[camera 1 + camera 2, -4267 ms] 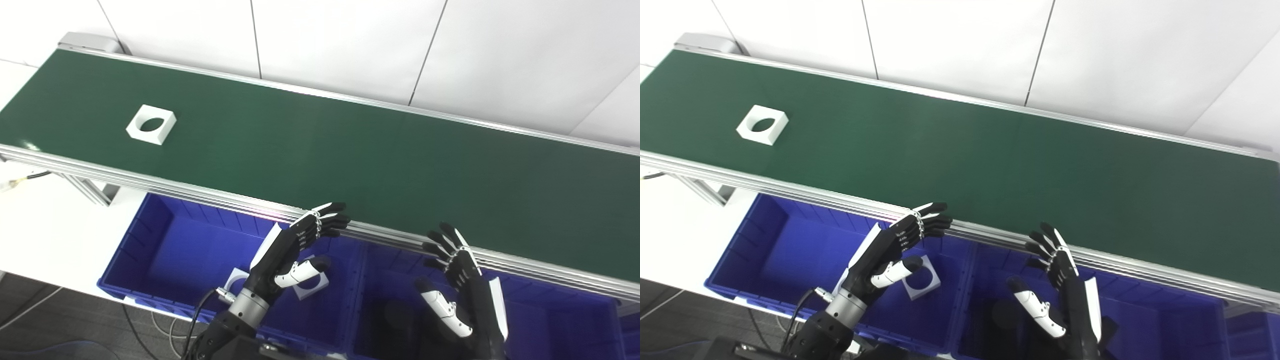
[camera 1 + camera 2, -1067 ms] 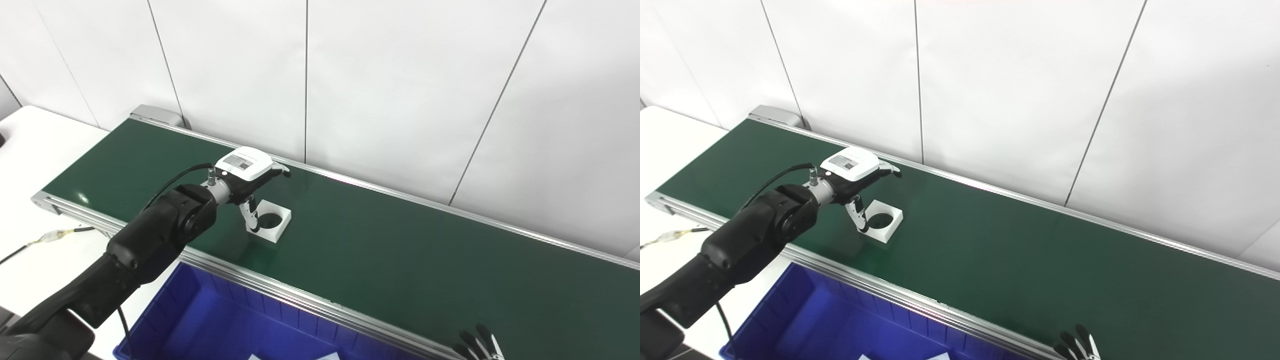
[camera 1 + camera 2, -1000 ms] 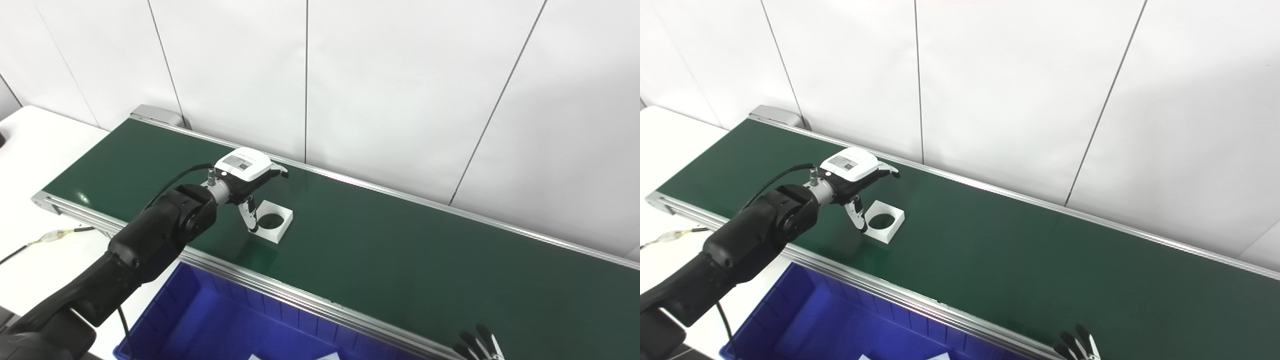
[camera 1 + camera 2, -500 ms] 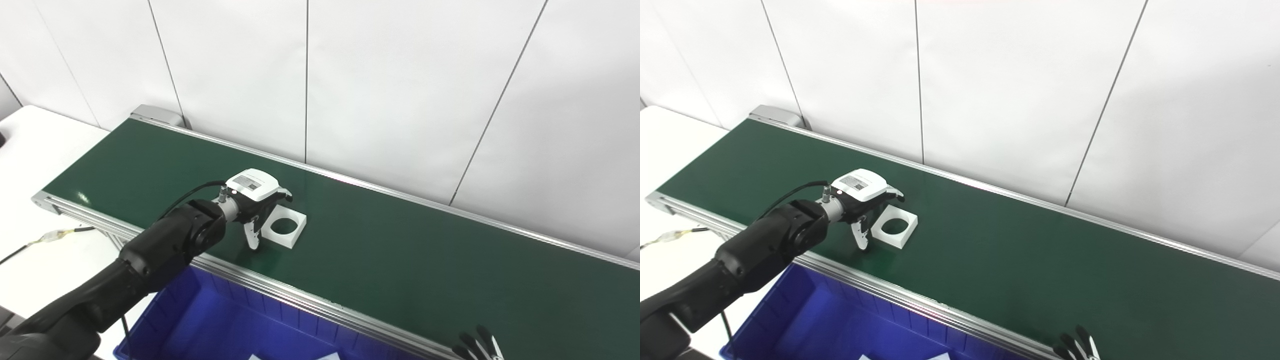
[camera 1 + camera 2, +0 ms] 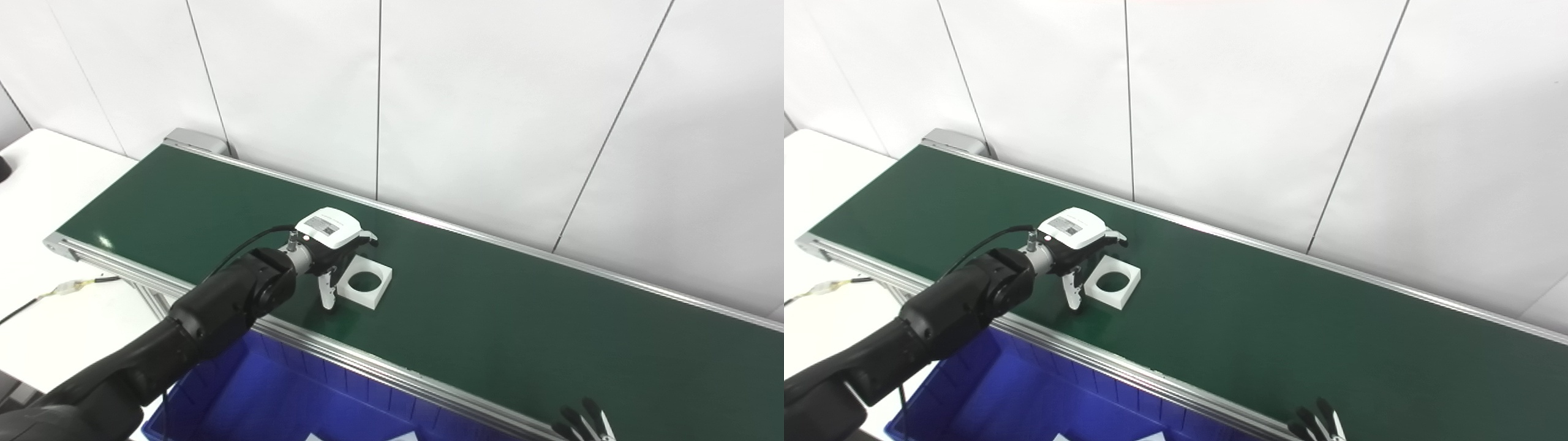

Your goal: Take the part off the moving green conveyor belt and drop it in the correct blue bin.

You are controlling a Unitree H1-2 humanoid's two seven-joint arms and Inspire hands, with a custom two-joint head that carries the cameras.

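White square part (image 5: 365,282) with a round hole is lying flat on the green conveyor belt (image 5: 490,306), sitting just under and beside the left hand's fingers (image 5: 368,237), with the thumb reaching down to the belt at the part's near-left corner. Below the belt's near rail, a blue bin (image 5: 257,398) is showing, and the left hand (image 5: 334,245) is hovering over the part with fingers spread, closing on nothing. Only the fingertips of the right hand (image 5: 582,422) are peeking in at the bottom edge, spread apart.
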